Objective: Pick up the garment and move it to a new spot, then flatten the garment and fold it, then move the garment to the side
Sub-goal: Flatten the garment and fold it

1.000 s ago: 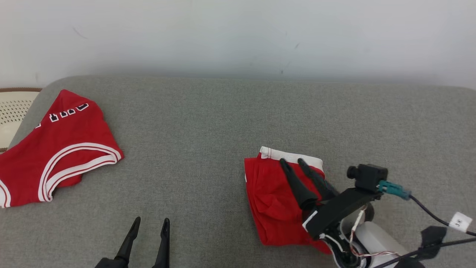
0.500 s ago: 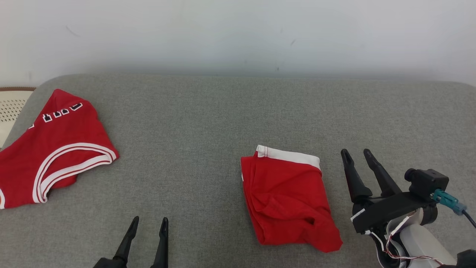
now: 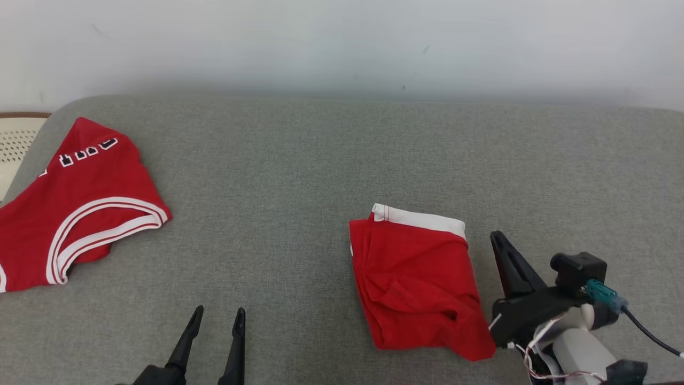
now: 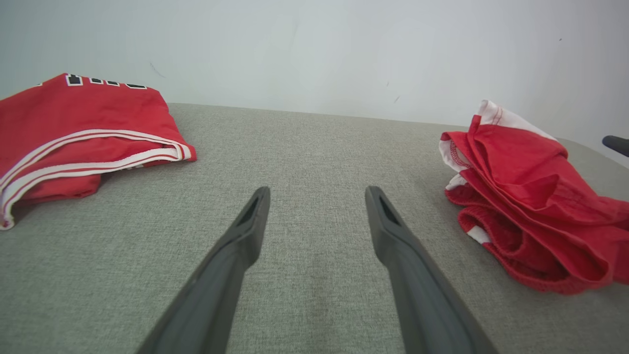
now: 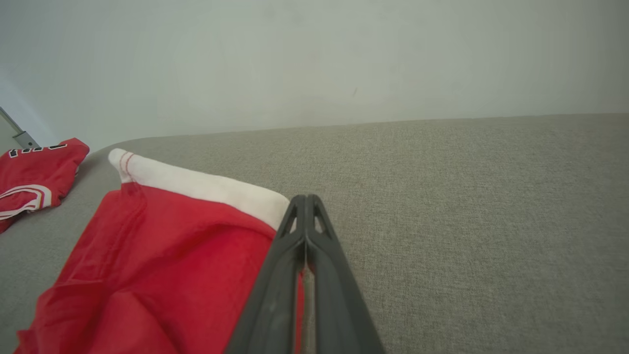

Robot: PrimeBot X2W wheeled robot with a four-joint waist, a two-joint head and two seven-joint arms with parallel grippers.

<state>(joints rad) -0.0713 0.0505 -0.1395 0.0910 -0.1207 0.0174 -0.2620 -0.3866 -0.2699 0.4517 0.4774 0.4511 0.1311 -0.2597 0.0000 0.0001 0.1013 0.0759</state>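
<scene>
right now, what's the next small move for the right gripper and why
Probably nudge the shut right gripper leftward against the folded shorts to slide them aside. The shorts already lie folded on the grey cushion, the fingers are pressed together with no cloth between them, and they sit just beside the shorts' right edge.

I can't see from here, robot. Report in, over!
Left gripper open, idle. Right gripper shut, empty, beside folded garment. Red jersey far left, not in the way.

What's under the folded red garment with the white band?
The folded red garment lies on the grey cushion; stacked red layers show at its edge. Anything beneath its middle is covered.
</scene>
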